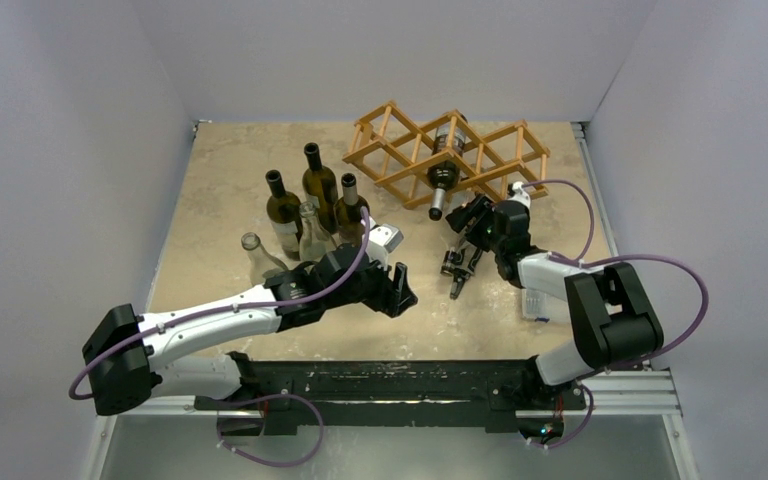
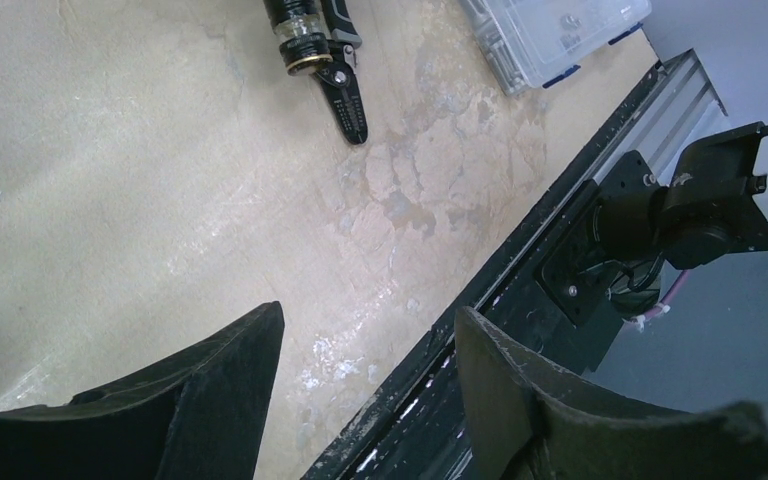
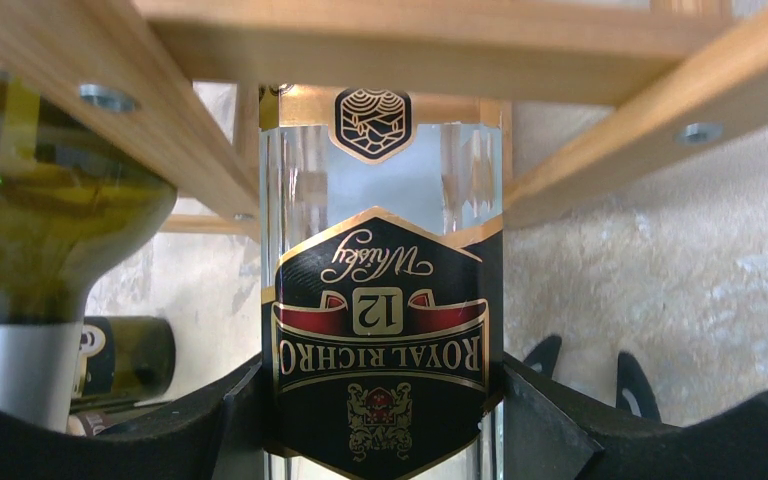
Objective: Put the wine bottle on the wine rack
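From above, the wine rack (image 1: pixel 480 160) lies at the far side of the table (image 1: pixel 220 170). A dark green bottle (image 1: pixel 443 172) rests in one of its cells, neck pointing toward the arms. The right fingers (image 1: pixel 470 215) are at the rack's near edge, just beside that neck. Five bottles (image 1: pixel 310 210) stand in a cluster to the left. The left fingers (image 1: pixel 400 290) hover over bare table, well apart from the rack. A black tool (image 1: pixel 457 268) lies between the two arms, and a clear plastic box (image 1: pixel 533 303) sits near the right arm.

From the left wrist, the left fingers (image 2: pixel 210 390) are spread apart with nothing between them. The black tool (image 2: pixel 315 40) and the plastic box (image 2: pixel 550 30) lie beyond them.

From the right wrist, the right fingers (image 3: pixel 210 410) are clamped on either side of a clear bottle (image 3: pixel 385 300) with a black and gold whisky label. Its far end runs in under the rack's wooden bars (image 3: pixel 600 150). The green bottle (image 3: pixel 50 230) lies just to its left.
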`<state>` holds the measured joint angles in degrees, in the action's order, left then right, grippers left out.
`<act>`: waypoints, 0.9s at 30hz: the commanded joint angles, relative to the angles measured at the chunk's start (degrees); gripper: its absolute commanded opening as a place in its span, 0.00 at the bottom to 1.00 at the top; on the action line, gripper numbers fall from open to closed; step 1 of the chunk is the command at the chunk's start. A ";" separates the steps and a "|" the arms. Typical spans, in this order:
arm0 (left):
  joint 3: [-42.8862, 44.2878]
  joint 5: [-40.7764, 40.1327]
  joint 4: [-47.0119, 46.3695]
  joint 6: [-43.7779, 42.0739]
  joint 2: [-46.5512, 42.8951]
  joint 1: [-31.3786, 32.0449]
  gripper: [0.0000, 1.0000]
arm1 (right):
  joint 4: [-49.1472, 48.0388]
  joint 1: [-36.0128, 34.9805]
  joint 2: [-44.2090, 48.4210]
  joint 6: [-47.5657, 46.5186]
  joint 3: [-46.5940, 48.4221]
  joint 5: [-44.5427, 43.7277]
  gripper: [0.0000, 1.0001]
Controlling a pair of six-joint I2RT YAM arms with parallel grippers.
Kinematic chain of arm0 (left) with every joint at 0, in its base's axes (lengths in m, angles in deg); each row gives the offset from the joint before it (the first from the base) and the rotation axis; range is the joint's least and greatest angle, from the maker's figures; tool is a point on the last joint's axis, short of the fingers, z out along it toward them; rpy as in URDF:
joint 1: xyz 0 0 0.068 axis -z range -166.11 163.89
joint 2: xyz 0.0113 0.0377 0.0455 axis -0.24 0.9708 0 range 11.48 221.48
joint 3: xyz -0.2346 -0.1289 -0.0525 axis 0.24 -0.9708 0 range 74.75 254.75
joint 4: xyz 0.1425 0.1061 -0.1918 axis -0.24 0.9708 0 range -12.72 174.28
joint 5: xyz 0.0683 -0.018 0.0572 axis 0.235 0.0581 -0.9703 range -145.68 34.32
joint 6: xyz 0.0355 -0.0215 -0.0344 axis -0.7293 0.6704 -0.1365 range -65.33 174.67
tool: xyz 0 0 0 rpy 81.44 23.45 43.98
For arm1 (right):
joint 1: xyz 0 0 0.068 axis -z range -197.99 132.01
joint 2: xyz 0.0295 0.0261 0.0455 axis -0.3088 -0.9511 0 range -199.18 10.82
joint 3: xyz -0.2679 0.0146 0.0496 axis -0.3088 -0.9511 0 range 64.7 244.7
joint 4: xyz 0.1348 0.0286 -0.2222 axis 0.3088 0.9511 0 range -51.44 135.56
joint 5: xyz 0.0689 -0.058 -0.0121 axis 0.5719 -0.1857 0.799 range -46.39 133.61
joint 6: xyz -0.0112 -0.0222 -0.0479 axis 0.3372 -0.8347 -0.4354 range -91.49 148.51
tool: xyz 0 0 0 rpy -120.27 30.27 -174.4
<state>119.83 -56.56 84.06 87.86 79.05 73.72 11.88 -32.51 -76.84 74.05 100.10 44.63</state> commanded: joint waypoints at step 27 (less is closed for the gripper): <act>0.62 0.35 0.16 -0.39 -3.62 1.58 0.64 | 1.68 -0.15 0.74 -5.97 4.33 -4.50 0.99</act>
<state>119.83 -56.89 85.97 87.97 75.44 74.75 12.19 -32.56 -79.90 69.79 104.23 41.57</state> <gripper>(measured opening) 0.634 0.987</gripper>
